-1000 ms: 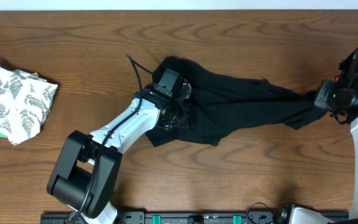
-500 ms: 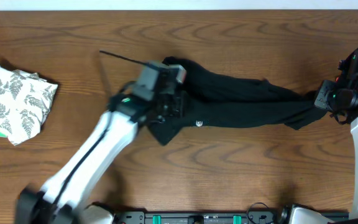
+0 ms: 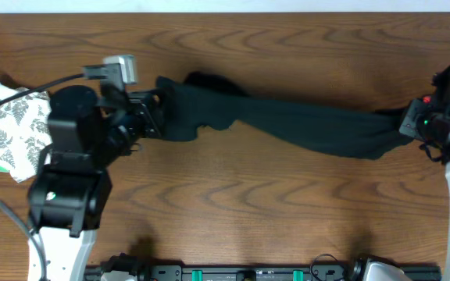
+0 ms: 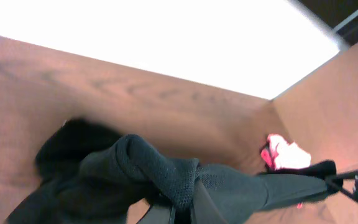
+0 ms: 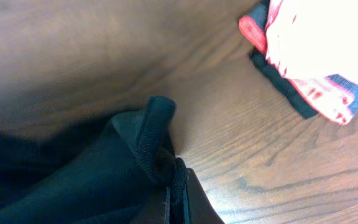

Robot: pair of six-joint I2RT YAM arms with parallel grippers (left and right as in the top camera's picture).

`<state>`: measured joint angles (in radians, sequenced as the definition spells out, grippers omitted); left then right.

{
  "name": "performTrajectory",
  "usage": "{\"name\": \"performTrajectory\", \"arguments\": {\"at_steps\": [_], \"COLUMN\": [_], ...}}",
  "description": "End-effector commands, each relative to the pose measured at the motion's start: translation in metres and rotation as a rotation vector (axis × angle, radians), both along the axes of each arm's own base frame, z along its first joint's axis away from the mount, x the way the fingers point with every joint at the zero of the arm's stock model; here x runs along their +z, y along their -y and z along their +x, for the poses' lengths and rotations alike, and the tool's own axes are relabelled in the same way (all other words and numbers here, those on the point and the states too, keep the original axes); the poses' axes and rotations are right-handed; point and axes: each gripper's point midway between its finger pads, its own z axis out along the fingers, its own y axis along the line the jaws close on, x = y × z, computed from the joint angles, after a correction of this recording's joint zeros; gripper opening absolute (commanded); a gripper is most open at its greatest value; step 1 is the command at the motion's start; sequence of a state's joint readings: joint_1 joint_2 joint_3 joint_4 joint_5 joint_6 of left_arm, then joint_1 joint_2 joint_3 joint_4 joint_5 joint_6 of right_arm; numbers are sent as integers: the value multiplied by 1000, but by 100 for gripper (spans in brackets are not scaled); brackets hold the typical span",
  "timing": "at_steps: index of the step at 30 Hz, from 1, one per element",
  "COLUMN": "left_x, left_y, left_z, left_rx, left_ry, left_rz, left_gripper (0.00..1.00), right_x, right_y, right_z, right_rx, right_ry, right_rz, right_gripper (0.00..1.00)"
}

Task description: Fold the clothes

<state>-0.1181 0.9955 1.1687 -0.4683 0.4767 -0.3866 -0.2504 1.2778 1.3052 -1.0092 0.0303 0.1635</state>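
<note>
Stretching across the wooden table, the black garment runs as a long, twisted band between the two arms. The left pincer is clenched on its bunched left end, and the right pincer is clamped on a fold at its right end. A white fern-print garment lies crumpled at the table's left edge. A white piece with red and black trim lies near the right pincer, apart from the pinched fold.

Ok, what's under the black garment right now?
Only table shows along the edges of the black garment. Nothing pokes out from beneath; whether anything hides under its bunched end can't be seen.
</note>
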Motion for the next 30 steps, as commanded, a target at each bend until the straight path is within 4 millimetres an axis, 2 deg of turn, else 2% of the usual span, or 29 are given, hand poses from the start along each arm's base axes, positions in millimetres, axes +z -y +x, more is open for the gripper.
{"name": "performTrajectory", "arguments": {"at_steps": [1,6,13,18,20,23,25,28,29,30], "left_x": [41,61,87,99,99,90,75,44,26,16], "left_y": [-4,2,0,-2,-2,-2,-1,3,6,7], "left_z": [-11,-28,-59,-77,-77,-64,-46,-7,16,31], "left_rx": [6,-28,-32,-30,-29,-17,-14,-7,-4,-4], "left_ry": [91,124,206,245,247,206,148,36,-12,-32], "left_rz": [-33,-91,-124,-150,-150,-143,-138,-127,-122,-117], "left_gripper": [6,6,6,6,6,6,6,6,6,6], "right_x": [40,67,108,119,120,111,97,72,59,50], "right_y": [3,-2,-7,-8,-9,-12,-13,-12,-11,-10], "right_z": [-10,-27,-45,-51,-50,-40,-28,-6,9,20], "right_rx": [0,-1,6,9,12,44,68,96,113,131], "right_ry": [102,190,320,347,353,324,276,200,167,152], "right_rz": [-57,-81,-123,-133,-130,-108,-81,-45,-35,-29], "right_gripper": [1,1,1,1,1,1,1,1,1,1]}}
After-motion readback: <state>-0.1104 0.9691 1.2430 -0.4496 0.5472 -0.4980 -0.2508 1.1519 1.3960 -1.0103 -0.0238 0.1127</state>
